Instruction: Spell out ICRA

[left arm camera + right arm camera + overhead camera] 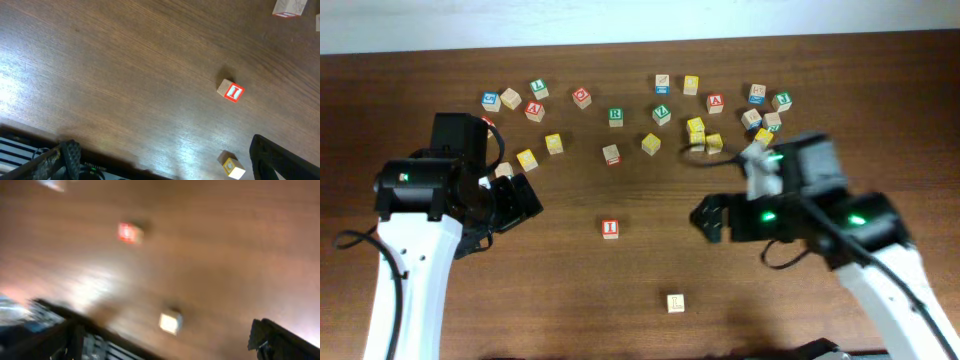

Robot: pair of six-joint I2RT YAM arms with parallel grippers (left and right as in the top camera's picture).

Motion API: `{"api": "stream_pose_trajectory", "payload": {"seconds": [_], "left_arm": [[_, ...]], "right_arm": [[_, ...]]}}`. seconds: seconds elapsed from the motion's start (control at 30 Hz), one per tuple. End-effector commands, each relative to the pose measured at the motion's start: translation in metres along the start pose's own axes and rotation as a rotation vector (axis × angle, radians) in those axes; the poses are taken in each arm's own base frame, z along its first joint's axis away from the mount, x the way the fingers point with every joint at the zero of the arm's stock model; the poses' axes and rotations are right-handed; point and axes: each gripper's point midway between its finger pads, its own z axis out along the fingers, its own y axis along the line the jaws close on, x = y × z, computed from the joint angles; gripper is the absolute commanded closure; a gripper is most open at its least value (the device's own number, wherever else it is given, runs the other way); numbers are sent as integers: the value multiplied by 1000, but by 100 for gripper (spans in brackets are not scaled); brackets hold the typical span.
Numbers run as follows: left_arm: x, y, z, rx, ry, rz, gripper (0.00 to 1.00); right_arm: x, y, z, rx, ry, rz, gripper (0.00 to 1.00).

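Observation:
A red-framed "I" block (610, 228) sits alone on the dark wooden table near the middle; it also shows in the left wrist view (231, 91) and blurred in the right wrist view (128, 232). A second lone block (675, 303) lies near the front edge, seen in the left wrist view (231, 165) and the right wrist view (170, 322). My left gripper (525, 203) is open and empty, left of the "I" block. My right gripper (710, 220) is open and empty, right of it. Neither touches a block.
Several letter blocks lie scattered along the back of the table, from a blue one (490, 100) at the left to a green one (781, 101) at the right, with a green "R" block (616, 116) in between. A black cable (705, 152) loops by the right arm.

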Motion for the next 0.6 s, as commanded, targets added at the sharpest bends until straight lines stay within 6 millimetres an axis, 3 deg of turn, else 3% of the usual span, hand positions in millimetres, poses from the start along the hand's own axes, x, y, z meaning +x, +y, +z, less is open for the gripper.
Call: {"api": "stream_pose_trajectory", "payload": {"seconds": [0.0,0.13,0.23,0.37,0.57], "left_arm": [[-1,3,0,-11,-4,-23,1],[-1,3,0,-11,-4,-23,1],[-1,3,0,-11,-4,-23,1],[-1,3,0,-11,-4,-23,1],[-1,3,0,-11,-4,-23,1]], "right_arm": [[7,-4,19,190,29,36,2],[44,17,54,238,198,5,2],[76,11,85,351,374,-10,2],[103,2,124,450,534,2,2],[120,3,144,429,646,12,1]]}}
